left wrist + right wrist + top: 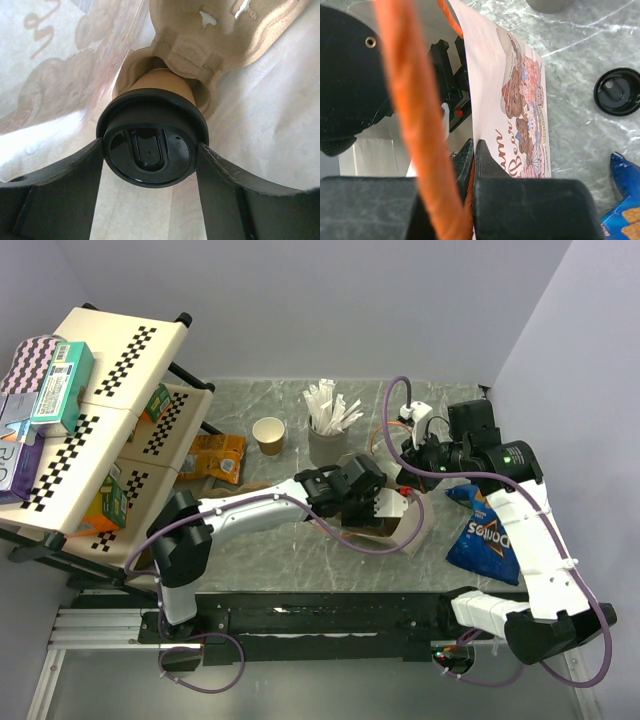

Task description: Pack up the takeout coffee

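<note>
Grey walls, marble-look table (pixel 240 400), rack of boxes at the far left of the top view.

Lidded cup (pixel 150 150): sits centre of the left wrist view, its base down in a well of the moulded carrier (pixel 200 45), and the carrier is inside the printed bag (pixel 60 60). From above it is hidden under the left gripper (pixel 362 495), mid-frame.

Left gripper: jaws spread wide, one finger against each side of the black lid's rim. It looks like a hold on the cup.

Right gripper (pixel 474 150): pinched tight on the bag's top edge beside the orange handle, holding the mouth up.

A second cup, the open cup (pixel 268 434), stands uncapped on the table, upper centre, left of the cup of sticks (pixel 325 440). The loose lid (pixel 619 91) lies flat at the right edge of the right wrist view, near the chip bag (pixel 490 535).

Handling (judgement): the paper wall is light and soft and dents if squeezed. The plastic lid is stiffer but slick, and may pop off under a hard pull. Best taken low on the lid rim or just under it, with modest force. Whether it is full, cannot tell.

Orientation: lid faces the wrist camera. The long axis runs from the lid at lower centre up-frame into the well. Probably upright, mouth to the top.
</note>
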`<state>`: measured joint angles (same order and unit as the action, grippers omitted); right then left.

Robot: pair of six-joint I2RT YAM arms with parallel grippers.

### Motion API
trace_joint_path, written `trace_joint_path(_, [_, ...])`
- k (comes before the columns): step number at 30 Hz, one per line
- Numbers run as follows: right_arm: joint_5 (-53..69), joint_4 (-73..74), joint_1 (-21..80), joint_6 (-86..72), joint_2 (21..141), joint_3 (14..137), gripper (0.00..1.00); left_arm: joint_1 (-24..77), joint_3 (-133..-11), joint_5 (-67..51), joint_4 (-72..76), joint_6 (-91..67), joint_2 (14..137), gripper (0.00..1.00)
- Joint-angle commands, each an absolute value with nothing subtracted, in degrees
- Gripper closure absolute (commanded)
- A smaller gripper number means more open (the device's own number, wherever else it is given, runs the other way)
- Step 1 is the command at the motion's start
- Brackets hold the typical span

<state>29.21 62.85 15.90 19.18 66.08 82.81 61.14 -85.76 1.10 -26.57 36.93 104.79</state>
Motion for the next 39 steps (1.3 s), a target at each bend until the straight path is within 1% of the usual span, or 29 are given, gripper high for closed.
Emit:
trace_joint_path(1, [33.76, 59.59, 16.87, 15.82, 63.90, 82.63, 1.00, 62.14, -85.95, -1.23, -30.23, 34.10, 107.22, 0.99])
trace_joint_path(2, [32.97, 59.42, 16.70, 15.99, 63.37, 82.10, 0.96, 62.14, -86.48, -1.67, -30.84, 34.28, 107.84, 0.99])
trace_joint_path(4, [30.77, 59.06, 16.26, 15.65, 62.67, 80.52, 0.85, 62.23, -88.32, -1.85, -32.51, 34.54, 109.94, 0.99])
trace_joint_path(6, [30.94, 59.24, 14.51, 15.56, 61.88, 80.07, 0.80, 62.31, -90.16, -2.11, -33.57, 34.98, 111.70, 0.99])
trace_joint_path(7, [31.11, 59.24, 13.98, 15.56, 61.70, 79.98, 0.73, 62.23, -90.70, -2.11, -34.27, 35.07, 112.23, 0.99])
trace_joint_path(11, [31.29, 59.68, 12.92, 16.17, 60.74, 80.86, 0.60, 62.23, -92.11, -2.28, -34.63, 36.21, 113.99, 0.99])
trace_joint_path(12, [31.29, 59.76, 12.92, 16.69, 60.56, 81.12, 0.53, 62.31, -92.37, -2.46, -34.89, 36.38, 114.69, 0.99])
trace_joint_path(16, [31.73, 60.20, 12.92, 17.75, 59.77, 83.05, 0.43, 62.23, -93.16, -2.72, -36.03, 37.18, 116.36, 0.99])
trace_joint_path(21, [31.90, 60.12, 12.83, 17.75, 58.89, 83.41, 0.36, 62.31, -95.18, -2.72, -38.05, 37.70, 119.08, 0.99])
trace_joint_path(27, [31.82, 60.91, 12.83, 18.98, 58.71, 84.98, 0.31, 62.23, -96.77, -3.08, -39.46, 37.71, 120.59, 0.99])
trace_joint_path(31, [31.55, 60.91, 12.92, 19.07, 58.62, 85.60, 0.29, 62.23, -97.03, -2.72, -39.99, 37.88, 120.50, 0.99])
trace_joint_path(34, [31.55, 61.00, 12.83, 19.25, 58.97, 86.04, 0.28, 62.23, -97.29, -3.16, -40.60, 37.97, 120.32, 0.91])
trace_joint_path(39, [31.29, 61.35, 12.66, 19.95, 59.06, 86.31, 0.26, 62.31, -98.09, -4.57, -41.66, 37.53, 120.06, 0.92])
